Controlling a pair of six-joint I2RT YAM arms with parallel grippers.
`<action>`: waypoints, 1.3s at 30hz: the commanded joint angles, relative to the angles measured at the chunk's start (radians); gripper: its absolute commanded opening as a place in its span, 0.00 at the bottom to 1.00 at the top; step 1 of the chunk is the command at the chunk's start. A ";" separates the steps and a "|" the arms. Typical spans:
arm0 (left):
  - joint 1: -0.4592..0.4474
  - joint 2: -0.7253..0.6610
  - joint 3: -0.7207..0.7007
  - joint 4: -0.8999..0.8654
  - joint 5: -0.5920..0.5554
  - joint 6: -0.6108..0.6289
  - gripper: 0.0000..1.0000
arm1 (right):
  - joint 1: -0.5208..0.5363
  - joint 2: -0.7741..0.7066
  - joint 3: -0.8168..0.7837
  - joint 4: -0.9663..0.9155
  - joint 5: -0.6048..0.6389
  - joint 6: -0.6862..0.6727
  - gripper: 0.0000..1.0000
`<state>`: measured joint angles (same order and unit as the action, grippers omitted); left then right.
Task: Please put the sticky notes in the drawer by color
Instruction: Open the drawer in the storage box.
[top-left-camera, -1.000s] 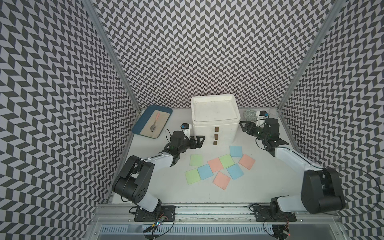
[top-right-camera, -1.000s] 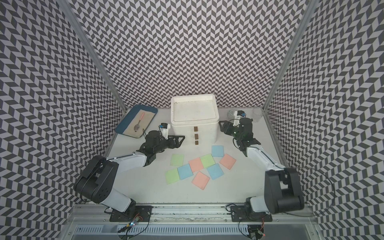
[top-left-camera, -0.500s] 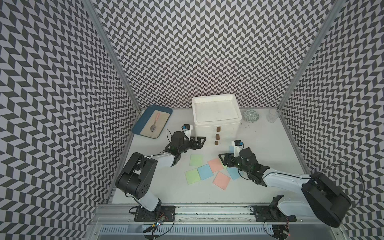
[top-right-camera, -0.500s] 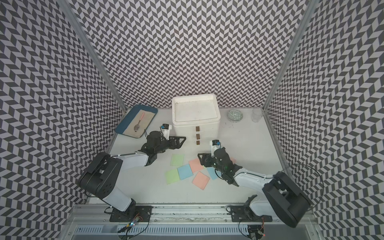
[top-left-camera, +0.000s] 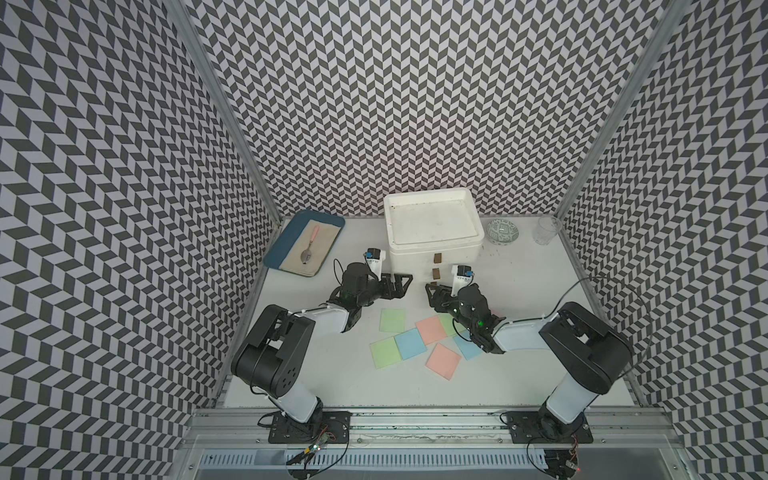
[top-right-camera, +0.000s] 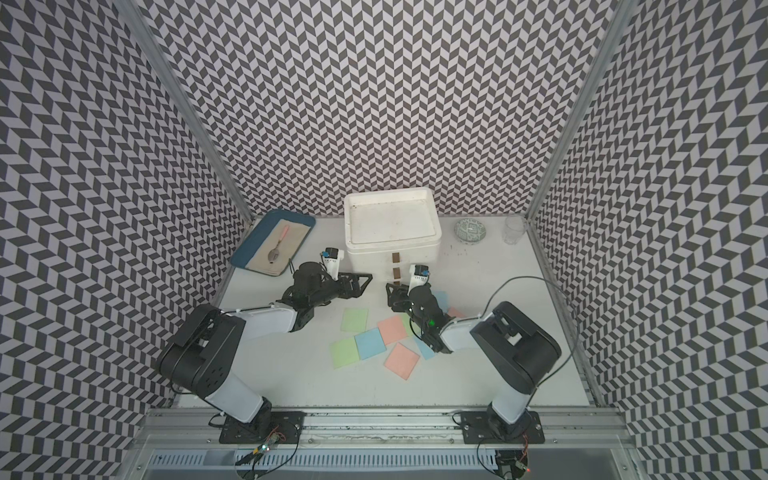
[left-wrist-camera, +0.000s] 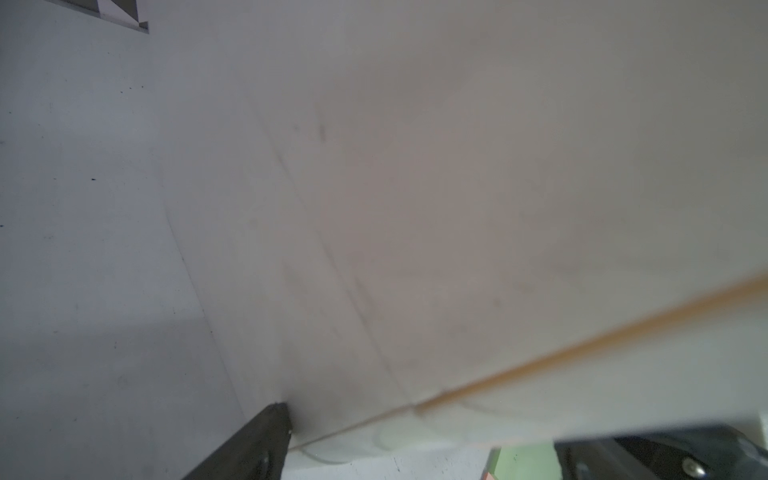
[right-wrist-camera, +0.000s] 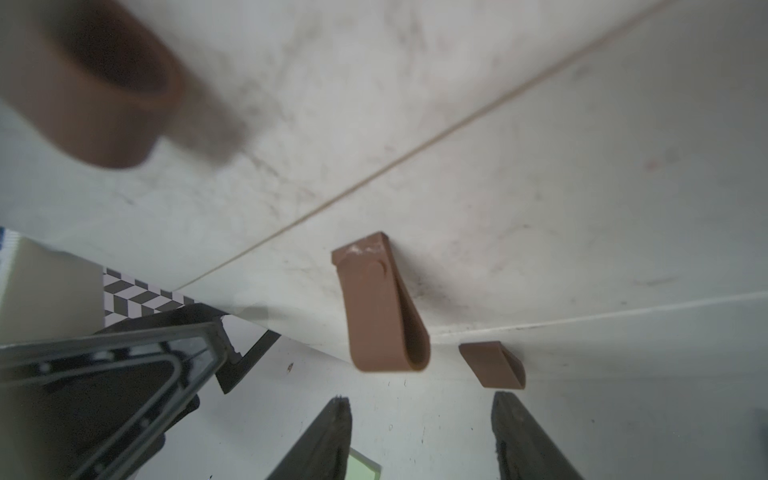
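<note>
left gripper (top-left-camera: 404, 285) spread wide beside drawer unit (top-left-camera: 415, 259), right gripper (right-wrist-camera: 422, 399) parted, empty, at its lowest handle (right-wrist-camera: 492, 365)

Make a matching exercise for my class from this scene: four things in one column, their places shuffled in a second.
Things
1 spoon
2 glass
3 notes
4 right gripper

Places
A spread on the table
B just in front of the drawer handles
C on the tray
D back corner, beside the bowl

Pairs: 1-C, 2-D, 3-A, 4-B
</note>
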<state>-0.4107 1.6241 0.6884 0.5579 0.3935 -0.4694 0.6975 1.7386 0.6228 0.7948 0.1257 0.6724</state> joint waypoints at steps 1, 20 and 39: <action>-0.018 0.014 0.018 0.010 0.079 -0.010 1.00 | 0.002 0.052 0.028 0.086 -0.005 0.036 0.55; -0.018 0.036 0.026 0.028 0.129 -0.038 1.00 | -0.003 0.142 0.120 -0.057 0.131 0.016 0.55; -0.017 0.046 0.031 0.022 0.133 -0.031 0.99 | -0.052 0.158 0.103 0.020 0.157 -0.031 0.21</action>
<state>-0.4122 1.6558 0.6910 0.5747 0.4808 -0.4957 0.6613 1.8957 0.7174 0.7456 0.2779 0.6605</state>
